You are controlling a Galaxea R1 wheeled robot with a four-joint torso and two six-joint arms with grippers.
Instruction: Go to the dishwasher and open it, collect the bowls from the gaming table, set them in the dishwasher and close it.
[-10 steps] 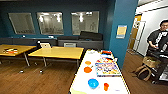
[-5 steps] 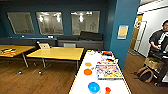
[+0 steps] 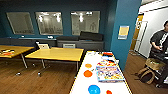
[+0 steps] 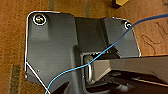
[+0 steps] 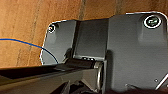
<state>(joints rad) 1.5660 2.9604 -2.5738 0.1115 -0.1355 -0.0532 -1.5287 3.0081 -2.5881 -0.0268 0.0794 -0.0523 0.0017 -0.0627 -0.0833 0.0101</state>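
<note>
Bowls sit on the gaming table (image 3: 82, 82), the white worktop with the yellow edge, dead ahead of the robot. Using the game board (image 3: 109, 72) as reference: orange bowl (image 3: 88, 73) just beside its near-left edge, a paler orange bowl (image 3: 88, 65) beyond that, also left of the board. Blue bowl (image 3: 94, 89) closer to the robot than the board, with a small red-orange bowl (image 3: 108, 92) beside it at the frame's lower edge. Far end of the worktop, past the board: some mixed dark and red items, too blurred to identify.

Further out: yellow tables (image 3: 56, 53) left of the board across the wood floor (image 3: 37, 80), dark sofa (image 3: 80, 41) under the windows, teal pillar (image 3: 125, 30) right of the board. A person (image 3: 160, 50) with a control rig stands right of the pillar, a bag (image 3: 146, 75) on the floor nearby.

Risks, my read: bowls are shallow, a pincer could skid them toward the worktop edge or onto the board. The red-orange one is hard to judge from here. Person and bag are near the drive path on the right.

Pincers: can't tell how either stands. Both wrist views look down past the robot's own dark plate at bare wood floor; a blue cable (image 4: 105, 51) crosses the left one.
</note>
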